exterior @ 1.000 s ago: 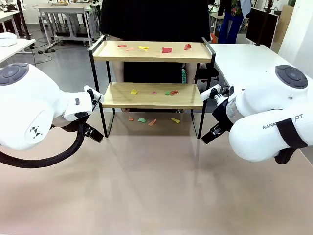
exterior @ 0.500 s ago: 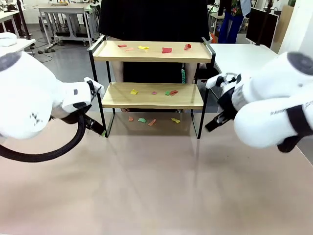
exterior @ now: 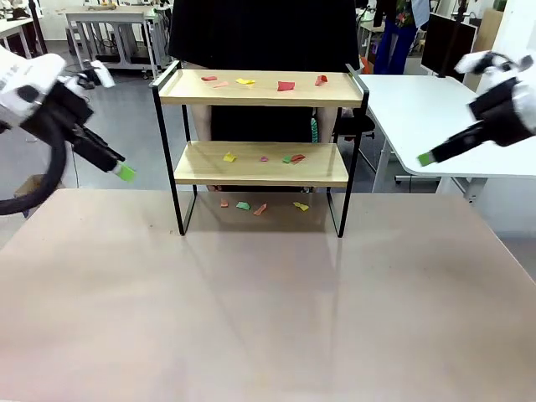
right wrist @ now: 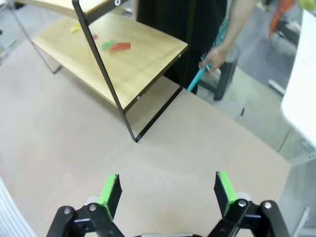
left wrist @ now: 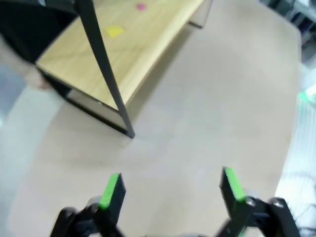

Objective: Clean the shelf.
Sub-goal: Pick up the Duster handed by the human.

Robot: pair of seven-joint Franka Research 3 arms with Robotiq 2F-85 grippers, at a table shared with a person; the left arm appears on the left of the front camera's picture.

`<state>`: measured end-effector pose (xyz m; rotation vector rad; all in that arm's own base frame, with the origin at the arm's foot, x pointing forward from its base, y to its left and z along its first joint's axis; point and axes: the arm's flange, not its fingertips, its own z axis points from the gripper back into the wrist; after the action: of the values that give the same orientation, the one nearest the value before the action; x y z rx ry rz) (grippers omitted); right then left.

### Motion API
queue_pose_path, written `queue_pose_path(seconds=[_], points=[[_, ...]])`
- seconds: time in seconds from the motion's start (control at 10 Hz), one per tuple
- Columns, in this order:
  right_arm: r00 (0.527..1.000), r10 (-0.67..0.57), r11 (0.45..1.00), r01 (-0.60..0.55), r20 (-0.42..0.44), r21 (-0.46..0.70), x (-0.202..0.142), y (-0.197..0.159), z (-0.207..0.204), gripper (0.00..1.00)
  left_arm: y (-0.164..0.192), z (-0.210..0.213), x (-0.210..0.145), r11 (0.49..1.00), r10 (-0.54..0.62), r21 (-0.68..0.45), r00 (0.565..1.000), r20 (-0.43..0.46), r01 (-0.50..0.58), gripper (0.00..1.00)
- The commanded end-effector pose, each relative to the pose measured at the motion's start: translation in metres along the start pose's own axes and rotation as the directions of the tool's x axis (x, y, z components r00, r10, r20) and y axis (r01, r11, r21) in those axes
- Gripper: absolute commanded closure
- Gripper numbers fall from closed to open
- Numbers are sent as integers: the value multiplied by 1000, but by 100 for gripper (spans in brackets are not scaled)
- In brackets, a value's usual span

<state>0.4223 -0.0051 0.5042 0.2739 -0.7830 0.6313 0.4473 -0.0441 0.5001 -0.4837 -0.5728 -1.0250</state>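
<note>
On both boards of shelf (exterior: pixel 260 163), scraps (exterior: pixel 286 85)

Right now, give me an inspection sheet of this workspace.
Surface: beige table, carrying the shelf.
Job's things: shelf, upright at the table's far side.
Clutter: coloured scraps on the top board, the lower board and the table beneath.
Grippers: left gripper open, empty; right gripper open, empty; both apart from the shelf.
Cables: black hose looping under the left arm.
Surroundings: person in black behind the shelf, hand on a teal stick; white table to the right.
</note>
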Motion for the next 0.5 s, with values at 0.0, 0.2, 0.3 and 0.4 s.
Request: queue_pose_path(seconds=[0.0,0.2,0.3,0.4], points=[[989,94,980,-113,117,167,-26,-59,1,0,53,0,-27,975,-122,-173,987,100,138,0],[977,106,963,-147,185,225,-55,-92,-5,0,74,2,-54,934,-246,-185,927,283,305,0],[975,90,969,-133,205,210,-65,-99,-12,0,72,-5,-57,931,-273,-143,903,332,335,0],[993,95,991,-100,65,88,-65,-85,-21,0,62,-6,-56,947,-258,-132,940,223,292,0]])
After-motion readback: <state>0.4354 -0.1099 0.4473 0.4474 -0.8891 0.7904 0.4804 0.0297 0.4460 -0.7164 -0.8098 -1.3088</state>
